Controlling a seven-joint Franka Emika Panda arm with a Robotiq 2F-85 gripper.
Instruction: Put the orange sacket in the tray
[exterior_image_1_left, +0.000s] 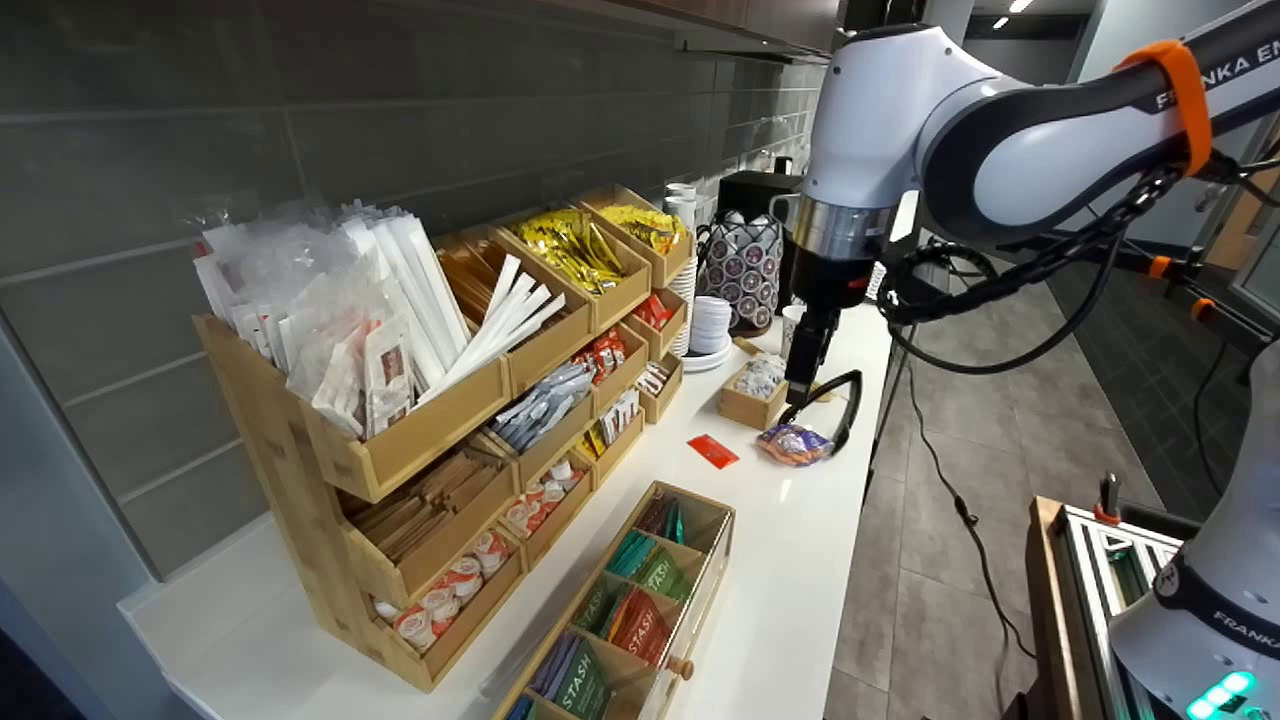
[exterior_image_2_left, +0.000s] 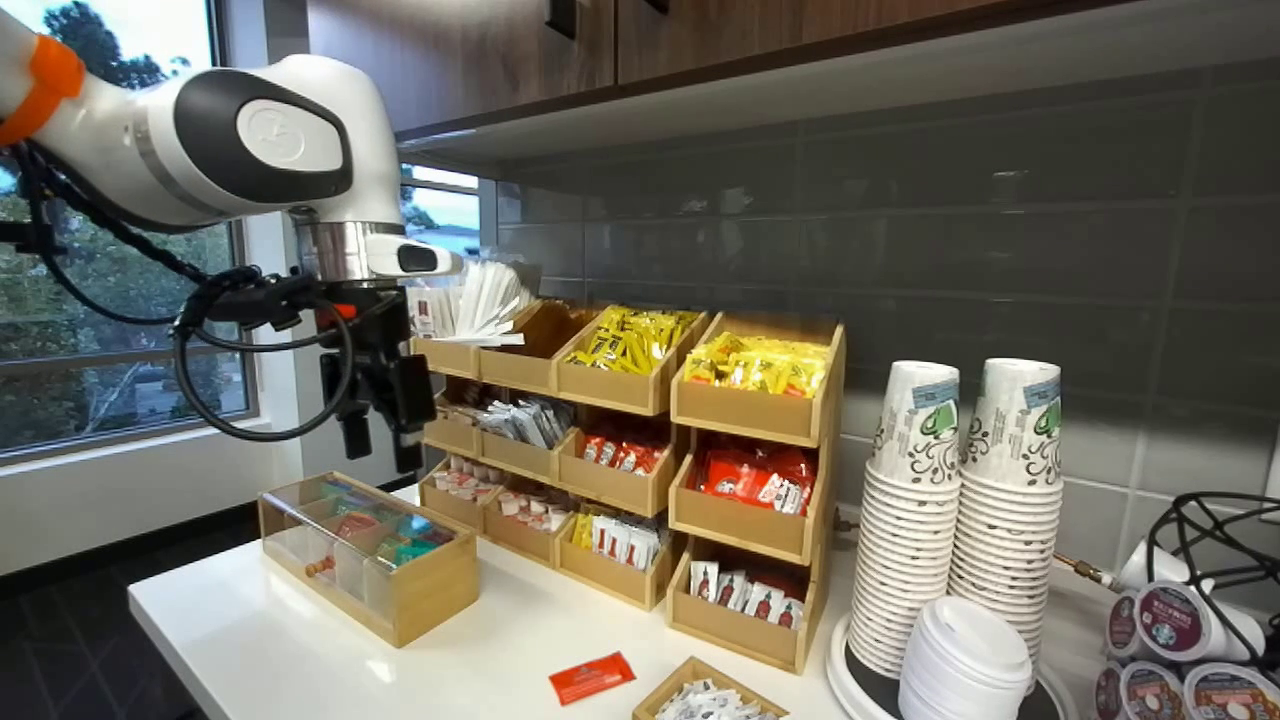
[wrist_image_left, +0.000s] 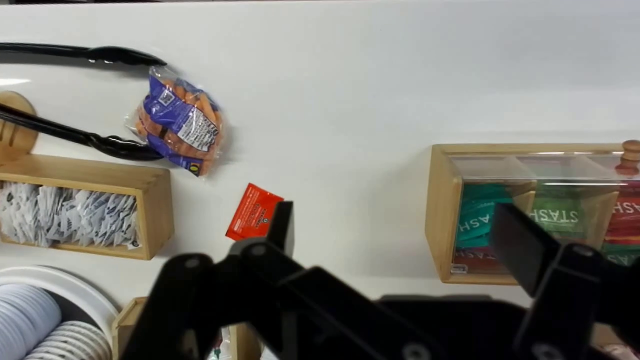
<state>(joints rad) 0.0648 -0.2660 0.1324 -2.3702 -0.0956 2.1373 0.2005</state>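
- The flat, rectangular orange-red sachet (wrist_image_left: 254, 212), likely the task's thing, lies apart from its neighbours on the glossy white desk (wrist_image_left: 340, 90), between the front and back edges; lying so flat, it may be awkward to pinch.
- The black two-fingered pincer (wrist_image_left: 400, 232) is spread wide and holds nothing, raised above the desk; I judge it so set for taking the sachet.
- A stepped pale-wood rack (exterior_image_1_left: 290, 460) stands along the back edge, its tiers presumably arranged so that every bin can be reached.
- Which container is the tray I cannot tell; the middle-tier pale-wood bin (exterior_image_2_left: 740, 528) of glossy red packets (exterior_image_2_left: 755, 475) is a fair guess by likeness.
- Toward the desk's exposed front corner, a long, clear-covered pale-wood box (exterior_image_2_left: 435, 592) keeps green, teal and red tea sachets (wrist_image_left: 555, 212) sorted in compartments.
- On the sachet's other side, a small lidless pale-wood box (wrist_image_left: 159, 215) is packed with slim white packets (wrist_image_left: 80, 215).
- Nearer the front edge, a clear, purple-printed bag of orange carrots (wrist_image_left: 182, 125) lies at the ends of slender black tongs (wrist_image_left: 115, 146); whether they grip it is unclear.
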